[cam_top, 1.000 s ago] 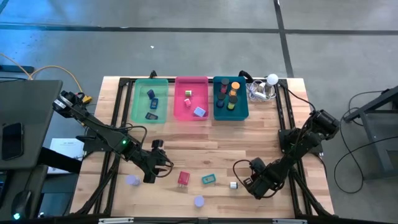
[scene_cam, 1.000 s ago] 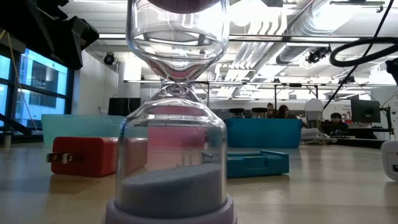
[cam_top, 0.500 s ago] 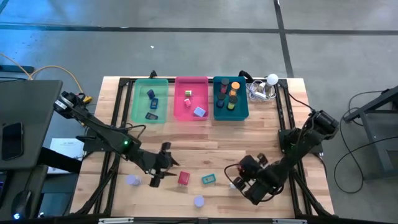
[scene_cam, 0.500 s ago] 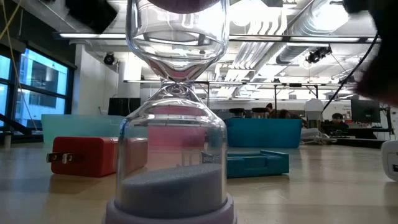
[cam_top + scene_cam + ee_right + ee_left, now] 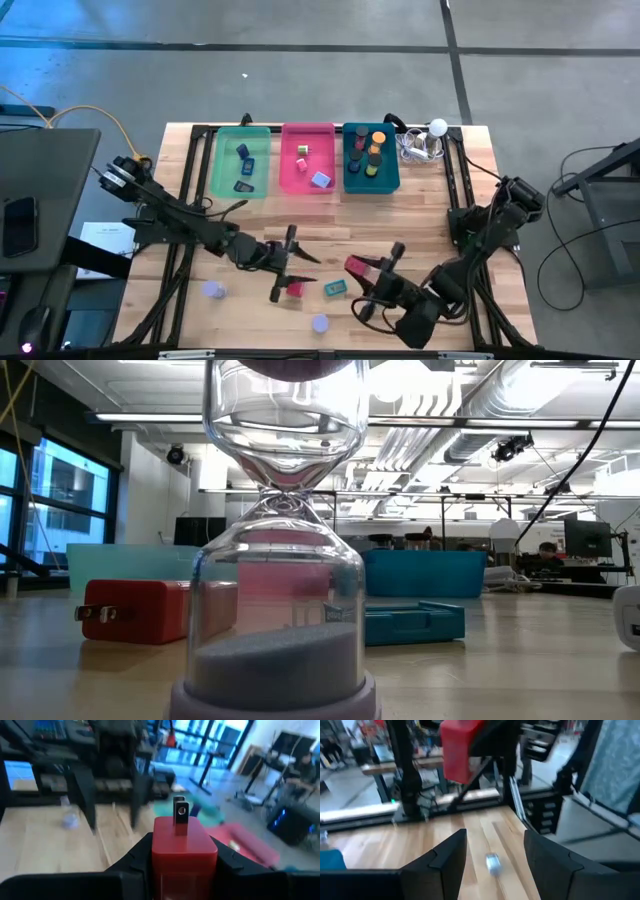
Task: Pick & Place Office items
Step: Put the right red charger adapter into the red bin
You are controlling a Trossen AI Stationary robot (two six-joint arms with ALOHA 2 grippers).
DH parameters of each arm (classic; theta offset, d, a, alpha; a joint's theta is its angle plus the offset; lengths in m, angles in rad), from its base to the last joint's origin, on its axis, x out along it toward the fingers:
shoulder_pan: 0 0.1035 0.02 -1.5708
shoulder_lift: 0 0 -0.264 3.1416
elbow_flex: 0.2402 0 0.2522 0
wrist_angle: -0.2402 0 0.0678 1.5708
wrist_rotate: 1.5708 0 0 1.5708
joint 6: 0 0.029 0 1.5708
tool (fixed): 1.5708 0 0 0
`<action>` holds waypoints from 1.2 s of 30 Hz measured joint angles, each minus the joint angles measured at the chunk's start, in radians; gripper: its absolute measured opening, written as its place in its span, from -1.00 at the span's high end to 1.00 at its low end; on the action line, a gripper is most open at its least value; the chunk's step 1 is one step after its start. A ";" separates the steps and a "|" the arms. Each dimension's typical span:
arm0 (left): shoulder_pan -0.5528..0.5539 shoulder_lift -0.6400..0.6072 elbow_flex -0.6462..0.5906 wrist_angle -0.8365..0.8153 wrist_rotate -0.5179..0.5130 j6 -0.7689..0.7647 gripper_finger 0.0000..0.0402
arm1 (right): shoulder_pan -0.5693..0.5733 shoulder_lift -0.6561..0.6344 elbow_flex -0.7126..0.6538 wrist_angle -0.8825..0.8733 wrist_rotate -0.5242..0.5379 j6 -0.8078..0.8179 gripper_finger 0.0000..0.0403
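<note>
While the lavender-based hourglass (image 5: 285,560) fills the low view right at the desk's near edge, its twin (image 5: 212,290) stands off to the left side. Just behind them, we've got action on both sides! The right hand (image 5: 362,268) is up off the desk (image 5: 330,225), clamped tight on a red charger (image 5: 184,851), prongs pointing away from the wrist, and the block sits snugly between both fingers. Look at the left hand (image 5: 286,265): fingers spread wide, nothing between them, hanging well above a second red charger (image 5: 294,289) that lies flat on the wood. Right beside that one, a teal block (image 5: 335,288) rests on the desk, between the two hands. Past the left hand's fingers, a small white charger block lies on the boards, loose and untouched.

Further back, the middle of the desk is bare wood. At the far edge, three trays sit side by side: the green tray (image 5: 215,150) with a few dark and blue pieces, the pink tray (image 5: 290,172) with a red, a yellowish and a blue piece, and the teal tray (image 5: 347,185) packed with round caps and an orange cylinder (image 5: 378,137). Just right of it, a white ball (image 5: 438,127) sits on a tangle of cable.
</note>
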 joint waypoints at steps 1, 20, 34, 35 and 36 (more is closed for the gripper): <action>0.008 0.020 0.000 0.039 0.000 0.006 0.05 | -0.006 0.000 0.000 0.063 -0.006 -0.070 0.47; 0.064 0.102 0.000 0.266 0.024 0.018 0.05 | -0.185 0.022 0.000 0.355 -0.402 -0.350 0.47; 0.060 0.102 0.000 0.288 0.027 0.146 0.05 | -0.221 0.030 -0.008 0.387 -0.518 -0.372 0.47; 0.060 0.102 0.000 0.288 0.027 0.146 0.05 | -0.221 0.030 -0.008 0.386 -0.522 -0.373 0.47; 0.060 0.102 0.000 0.287 0.027 0.146 0.05 | -0.221 0.030 -0.008 0.385 -0.525 -0.374 0.47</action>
